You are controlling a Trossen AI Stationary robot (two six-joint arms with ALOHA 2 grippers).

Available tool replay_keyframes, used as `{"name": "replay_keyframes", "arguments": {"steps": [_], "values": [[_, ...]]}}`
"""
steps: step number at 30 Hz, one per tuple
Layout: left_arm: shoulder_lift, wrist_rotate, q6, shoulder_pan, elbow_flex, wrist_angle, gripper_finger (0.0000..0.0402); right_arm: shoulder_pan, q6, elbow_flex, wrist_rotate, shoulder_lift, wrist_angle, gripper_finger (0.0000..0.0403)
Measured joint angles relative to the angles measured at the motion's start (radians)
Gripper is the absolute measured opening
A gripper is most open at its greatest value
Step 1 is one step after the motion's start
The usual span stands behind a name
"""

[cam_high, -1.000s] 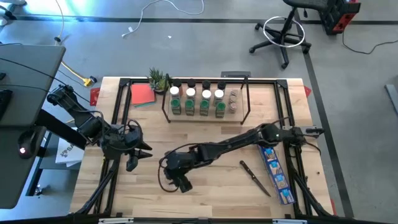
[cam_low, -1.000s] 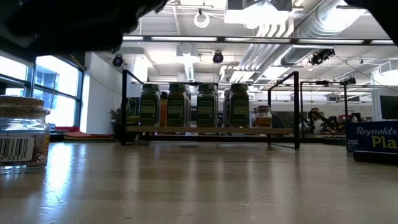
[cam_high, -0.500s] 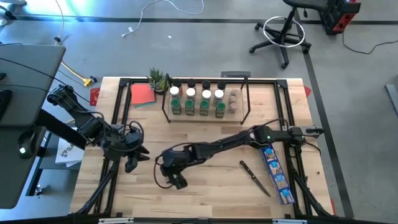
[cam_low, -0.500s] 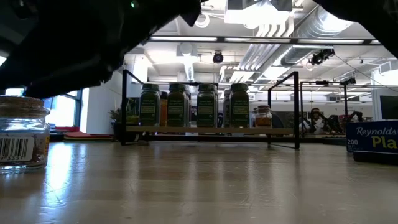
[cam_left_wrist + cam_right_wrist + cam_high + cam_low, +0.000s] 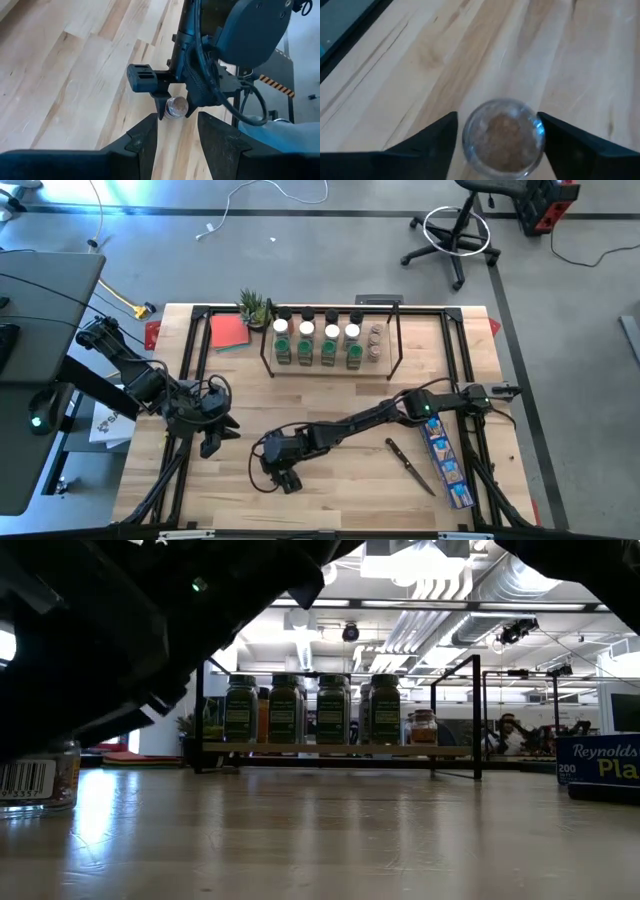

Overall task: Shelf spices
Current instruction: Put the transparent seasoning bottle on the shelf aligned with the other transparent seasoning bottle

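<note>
Over table's near edge, right end effector [image 5: 496,137] open, straddling cork-topped jar [image 5: 502,137]; contact unclear.

Blue printed box [image 5: 444,460] beside black-handled knife [image 5: 411,465]; red card [image 5: 229,332] and small plant [image 5: 256,308] opposite.

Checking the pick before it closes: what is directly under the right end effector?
A cork-topped spice jar stands upright on the table, between the open fingers of the right end effector. The brown on top is the cork; its base and label are visible in the low view.
</note>
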Motion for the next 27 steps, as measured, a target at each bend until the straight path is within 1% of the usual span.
{"name": "replay_keyframes", "arguments": {"steps": [4, 5, 9, 12, 15, 16, 19, 23, 25, 27], "values": [[0.0, 0.0, 0.03, 0.0, 0.0, 0.0, 0.0135, -0.001, 0.012, 0.0, 0.022, -0.001, 0.008, 0.0162], [0.0, 0.0, 0.035, 0.0, 0.0, 0.0, 0.0135, -0.002, 0.023, 0.006, 0.028, -0.005, -0.008, 0.0158], [0.0, 0.0, 0.035, 0.0, 0.0, -0.001, 0.0135, -0.02, 0.051, 0.056, 0.073, -0.035, -0.159, 0.0158], [0.0, -0.003, 0.036, 0.0, 0.0, -0.002, 0.0135, -0.049, 0.058, 0.113, 0.105, -0.083, -0.274, 0.0158], [0.0, -0.015, 0.045, 0.0, 0.0, -0.003, 0.0135, -0.081, 0.067, 0.155, 0.106, -0.144, -0.364, 0.0158], [0.0, -0.021, 0.046, 0.0, 0.0, -0.003, 0.0135, -0.092, 0.074, 0.162, 0.091, -0.16, -0.404, 0.0158], [0.0, -0.035, 0.046, 0.0, 0.0, -0.003, 0.0135, -0.118, 0.104, 0.161, 0.068, -0.214, -0.529, 0.0158], [0.0, -0.053, 0.059, 0.0, 0.0, -0.004, 0.0135, -0.13, 0.14, 0.099, 0.053, -0.317, -0.663, 0.0158], [0.0, -0.067, 0.074, 0.0, 0.0, -0.005, 0.0135, -0.122, 0.165, 0.027, 0.032, -0.376, -0.688, 0.0158], [0.0, -0.083, 0.088, 0.0, 0.0, -0.005, 0.0135, -0.103, 0.215, -0.071, 0.033, -0.439, -0.692, 0.0158]]}}
